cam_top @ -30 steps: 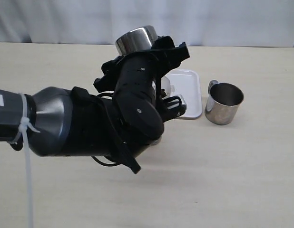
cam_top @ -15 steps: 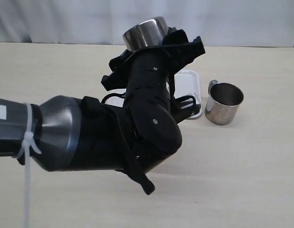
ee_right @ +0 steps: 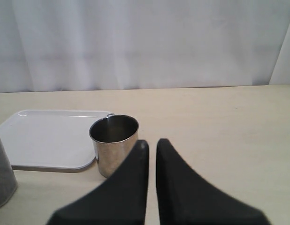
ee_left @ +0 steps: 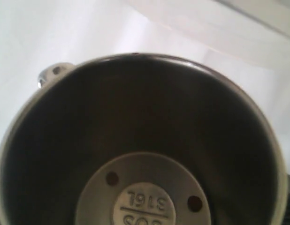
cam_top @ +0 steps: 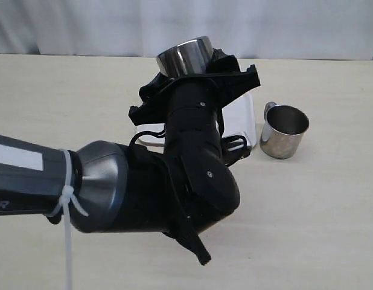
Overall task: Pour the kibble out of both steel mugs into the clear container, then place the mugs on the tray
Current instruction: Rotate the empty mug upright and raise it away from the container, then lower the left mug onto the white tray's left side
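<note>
Left end effector (cam_top: 206, 72) clamped on an upturned, empty steel mug (cam_top: 185, 53), held aloft near the white tray (cam_top: 242, 113). Right end effector (ee_right: 152, 152), tips nearly together and holding nothing, faces the second steel mug (ee_right: 114, 140), upright on the counter (cam_top: 319, 211) just beside the tray.

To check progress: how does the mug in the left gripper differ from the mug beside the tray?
The held mug is raised above the table in the left gripper, tipped with its base upward; the standing mug sits upright on the table, free of any gripper. The held mug's bottom shows bare in the left wrist view; the standing mug's bottom is hidden. Both are shiny steel cylinders.
</note>
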### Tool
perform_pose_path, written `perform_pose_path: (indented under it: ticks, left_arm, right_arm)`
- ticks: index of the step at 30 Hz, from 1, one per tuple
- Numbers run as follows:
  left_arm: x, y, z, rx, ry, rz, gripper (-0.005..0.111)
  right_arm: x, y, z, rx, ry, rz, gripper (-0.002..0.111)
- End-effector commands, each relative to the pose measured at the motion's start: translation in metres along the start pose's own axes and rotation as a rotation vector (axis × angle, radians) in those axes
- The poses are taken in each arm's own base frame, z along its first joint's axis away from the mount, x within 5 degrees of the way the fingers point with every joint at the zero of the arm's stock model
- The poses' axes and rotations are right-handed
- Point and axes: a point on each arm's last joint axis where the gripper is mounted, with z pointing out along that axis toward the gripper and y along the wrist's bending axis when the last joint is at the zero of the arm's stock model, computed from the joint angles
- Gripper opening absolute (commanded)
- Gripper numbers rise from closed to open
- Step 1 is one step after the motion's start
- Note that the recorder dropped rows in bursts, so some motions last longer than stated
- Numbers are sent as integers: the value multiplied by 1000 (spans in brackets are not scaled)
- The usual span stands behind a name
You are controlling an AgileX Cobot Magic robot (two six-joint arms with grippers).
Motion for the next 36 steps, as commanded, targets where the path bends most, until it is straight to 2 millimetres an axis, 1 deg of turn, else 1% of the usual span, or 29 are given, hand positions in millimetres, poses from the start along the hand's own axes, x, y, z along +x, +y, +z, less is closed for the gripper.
perform_pose_path:
  ticks: [1,4,6,7,8,9,11,14,15,18,19,21,24,26,28,29,32,35,36]
  left_arm:
    - [8,5,-4,-22,46,-62,0]
    - [6,0,-4,27,22,-83,0]
    - [17,3,-6,9,35,-203,0]
    - [30,4,-10,1,42,-312,0]
    - [39,4,-12,4,44,-370,0]
    - [54,5,-17,3,3,-476,0]
    - [68,4,-21,7,-94,-593,0]
    - [96,-4,-23,62,-282,-831,0]
    - [105,-9,-20,90,-357,-930,0]
    - [133,-30,-3,161,-496,-1183,0]
    - [139,-36,3,165,-531,-1248,0]
    - [149,-54,19,180,-578,-1383,0]
    - [151,-79,41,172,-602,-1523,0]
    - [149,-97,56,120,-606,-1613,0]
    - [142,-112,72,41,-634,-1736,0]
    - [138,-118,79,20,-652,-1795,0]
    - [119,-135,107,-18,-747,-2055,0]
    - [97,-153,132,4,-955,-2281,0]
    - [89,-159,140,9,-1047,-2322,0]
  right_arm:
    - [1,0,0,-4,-1,0,5]
    - [1,0,0,-4,-1,0,5]
    - [1,0,0,-4,-1,0,5]
    - [1,0,0,-4,-1,0,5]
    - [1,0,0,-4,-1,0,5]
    - [1,0,0,-4,-1,0,5]
    - [1,0,0,-4,-1,0,5]
    - [1,0,0,-4,-1,0,5]
    - [1,0,0,-4,-1,0,5]
    - [1,0,0,-4,-1,0,5]
    - [1,0,0,-4,-1,0,5]
    - [1,0,0,-4,-1,0,5]
    - [1,0,0,-4,-1,0,5]
    - [1,0,0,-4,-1,0,5]
    - [1,0,0,-4,-1,0,5]
    - [1,0,0,-4,-1,0,5]
    - [1,0,0,-4,-1,0,5]
    - [1,0,0,-4,-1,0,5]
    - [1,0,0,-4,-1,0,5]
